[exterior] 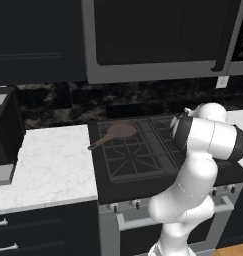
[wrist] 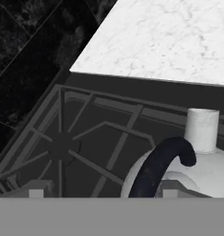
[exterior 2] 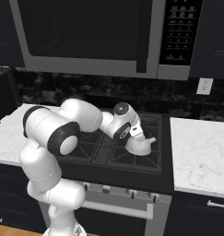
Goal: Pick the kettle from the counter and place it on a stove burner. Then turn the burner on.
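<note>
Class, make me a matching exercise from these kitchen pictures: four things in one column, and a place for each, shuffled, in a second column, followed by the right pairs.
Things
1. kettle
2. frying pan
3. microwave
4. wall socket

Places
A. on the wall behind the counter to the right of the cooktop
B. on a front right stove burner, beside the end effector
C. mounted above the cooktop
D. on the back left grate

Pairs: 1-B, 2-D, 3-C, 4-A
</note>
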